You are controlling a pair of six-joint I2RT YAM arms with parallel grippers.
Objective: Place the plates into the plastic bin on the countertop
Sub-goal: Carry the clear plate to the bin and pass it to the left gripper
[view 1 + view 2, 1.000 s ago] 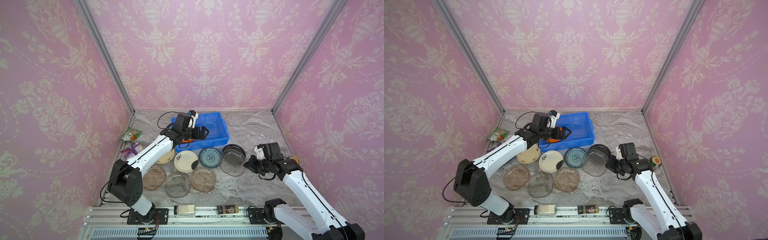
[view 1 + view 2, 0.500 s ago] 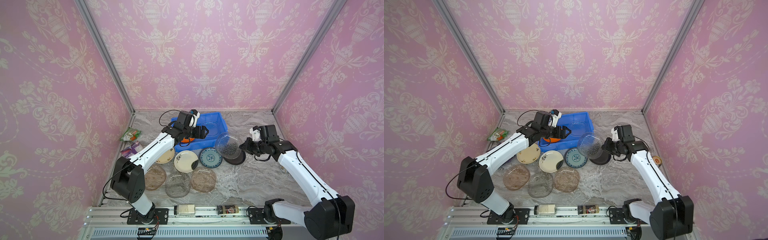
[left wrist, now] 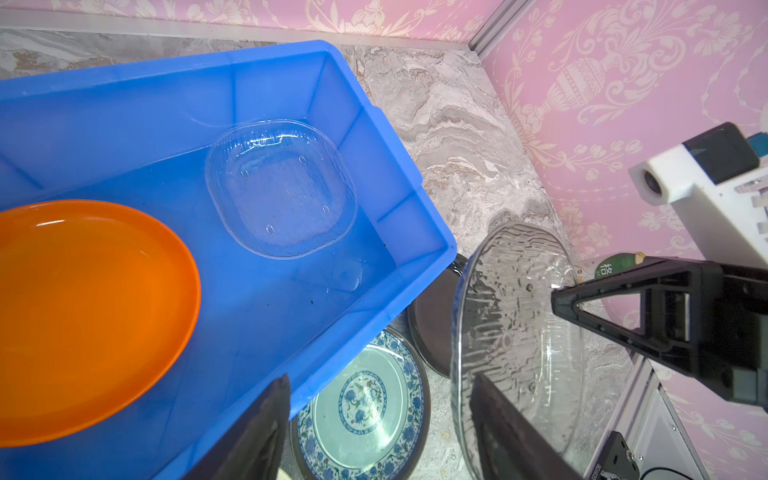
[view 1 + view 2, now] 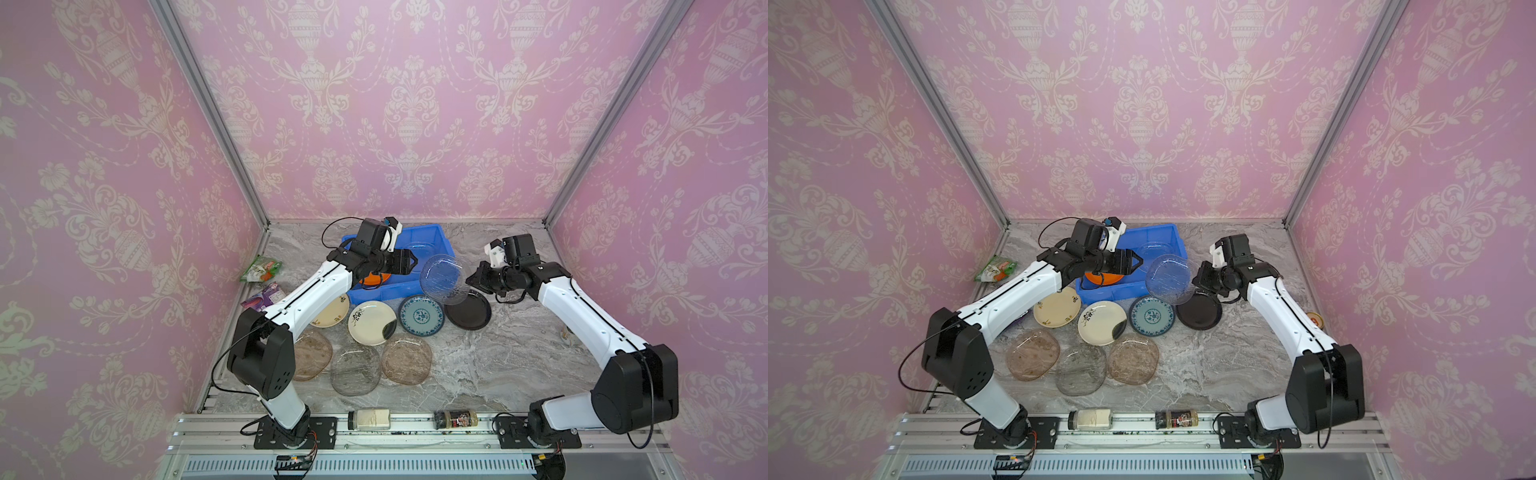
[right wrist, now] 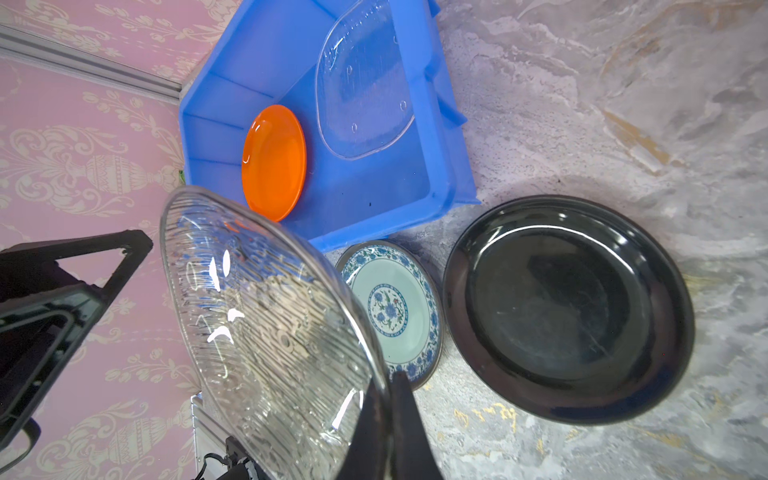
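My right gripper (image 4: 471, 279) (image 5: 388, 382) is shut on the rim of a clear ribbed glass plate (image 4: 442, 278) (image 5: 266, 324), held tilted in the air by the front right corner of the blue bin (image 4: 374, 295) (image 3: 415, 195). My left gripper (image 4: 409, 262) (image 3: 380, 382) is open above the bin, its fingers empty, with that plate off to their right. In the bin lie an orange plate (image 3: 83, 316) and a clear glass plate (image 3: 282, 187). On the countertop (image 4: 478, 365) lie black (image 4: 469, 309), teal (image 4: 422, 314), two cream (image 4: 372, 322) and three tinted glass plates (image 4: 355, 369).
Two snack packets (image 4: 262, 268) lie by the left wall. Two jars (image 4: 369, 419) rest on the front aluminium rail. A small round item (image 4: 1314, 320) sits by the right wall. Pink walls close in the back and both sides.
The right arm has lifted the glass plate off the black plate and carried it left toward the bin. The left gripper's jaws have narrowed while it stays over the bin.
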